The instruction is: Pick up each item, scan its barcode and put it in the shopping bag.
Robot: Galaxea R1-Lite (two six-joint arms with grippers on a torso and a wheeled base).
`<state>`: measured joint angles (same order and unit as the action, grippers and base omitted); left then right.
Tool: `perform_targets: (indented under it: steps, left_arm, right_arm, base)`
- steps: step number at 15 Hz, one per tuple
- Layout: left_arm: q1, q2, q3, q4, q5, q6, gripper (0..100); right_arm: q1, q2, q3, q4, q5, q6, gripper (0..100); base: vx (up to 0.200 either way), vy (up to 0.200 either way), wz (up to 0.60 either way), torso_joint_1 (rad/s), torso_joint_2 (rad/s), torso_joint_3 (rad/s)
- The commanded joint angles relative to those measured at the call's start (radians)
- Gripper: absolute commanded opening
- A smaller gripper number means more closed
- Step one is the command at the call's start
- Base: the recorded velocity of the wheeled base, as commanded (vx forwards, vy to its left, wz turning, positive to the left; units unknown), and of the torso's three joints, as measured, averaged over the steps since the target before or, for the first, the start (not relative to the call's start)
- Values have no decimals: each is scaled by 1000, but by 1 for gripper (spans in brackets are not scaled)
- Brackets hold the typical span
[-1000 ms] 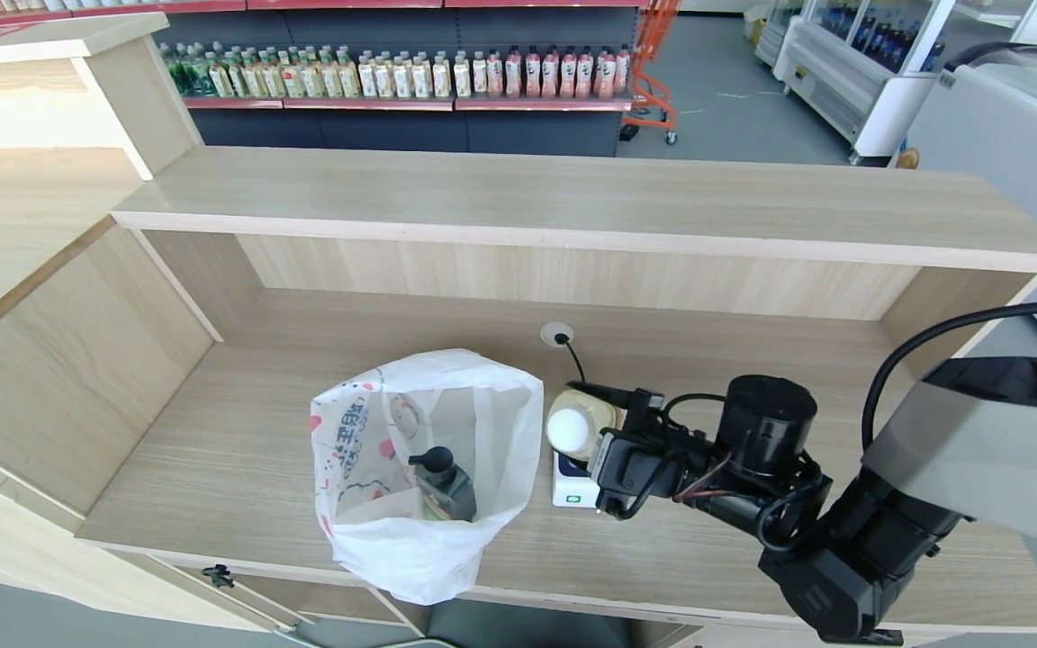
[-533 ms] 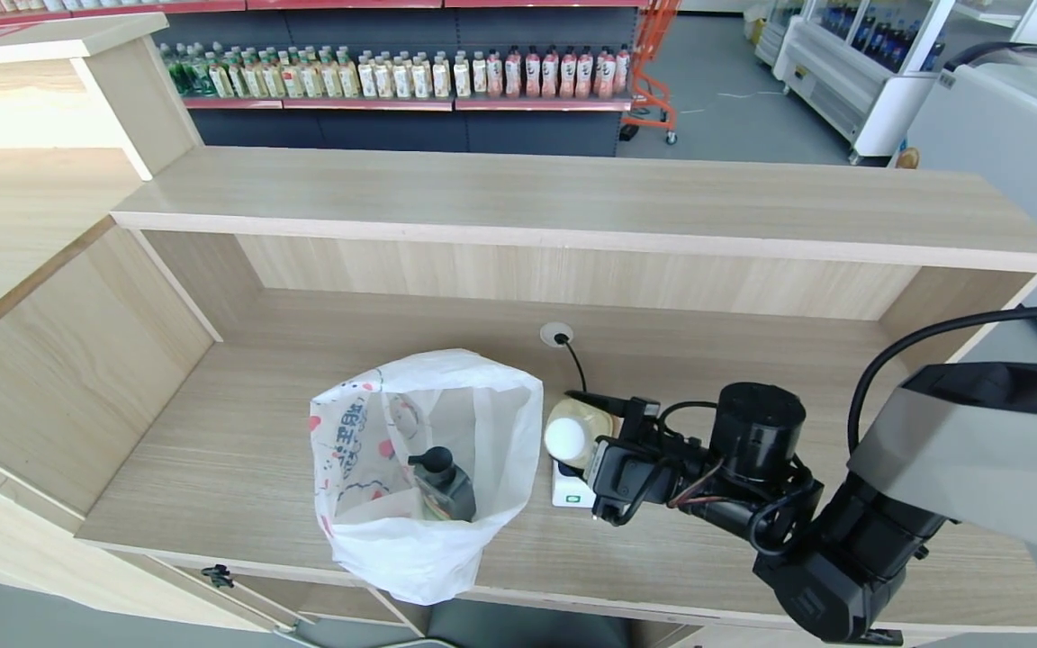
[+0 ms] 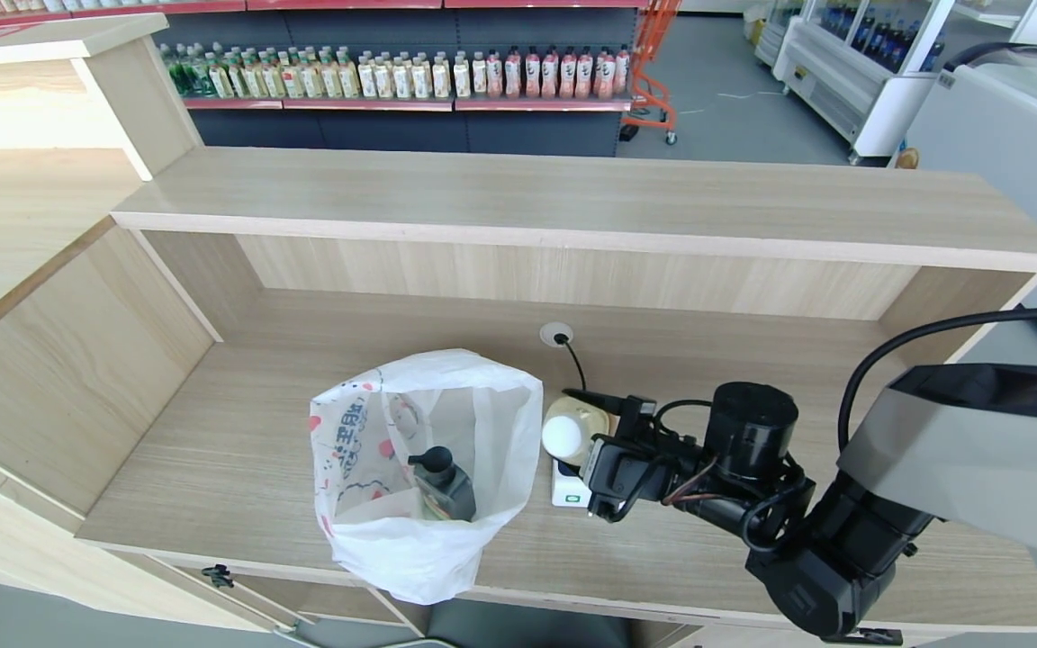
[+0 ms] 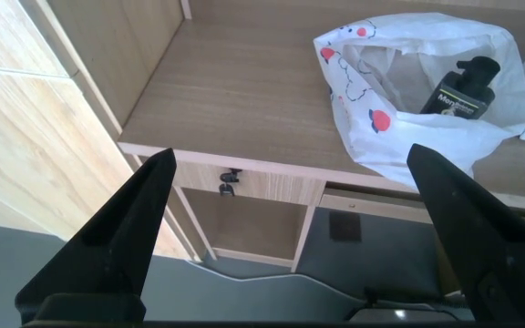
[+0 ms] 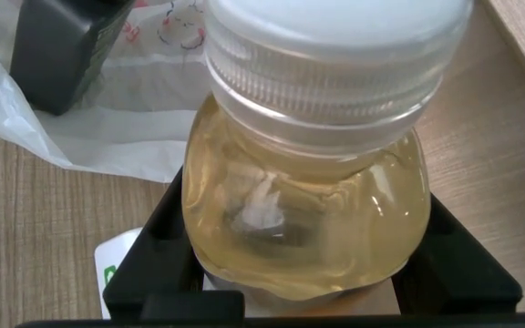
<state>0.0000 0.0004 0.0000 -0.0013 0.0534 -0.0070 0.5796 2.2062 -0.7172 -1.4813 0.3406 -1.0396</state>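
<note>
Over the scanner (image 3: 566, 490), in the head view, the right gripper (image 3: 572, 427) grips the bottle (image 3: 563, 436); the shopping bag (image 3: 374, 531) opens just to its left. Right wrist view: fingers (image 5: 149, 246) press both bottle sides. Left wrist view: left gripper (image 4: 292, 153) spread wide, empty.

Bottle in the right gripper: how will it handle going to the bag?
The bottle looks nearly full of amber liquid, so it is probably heavy for its size. Its smooth clear wall, pinched between the fingers of the right gripper, may flex or slip. Round body: likely rolls if laid down.
</note>
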Motion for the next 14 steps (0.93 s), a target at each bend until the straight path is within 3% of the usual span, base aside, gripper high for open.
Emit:
perform_targets:
  steps: [1,14]
  left_arm:
    - [0,0,0,0,0,-1,100]
    - [0,0,0,0,0,-1,100]
  right_arm:
    - [-1,9,-5,3,0,0,0]
    - [-6,37,-30,1,-5,4,0]
  base:
    - [0,0,0,0,0,0]
    - [0,0,0,0,0,0]
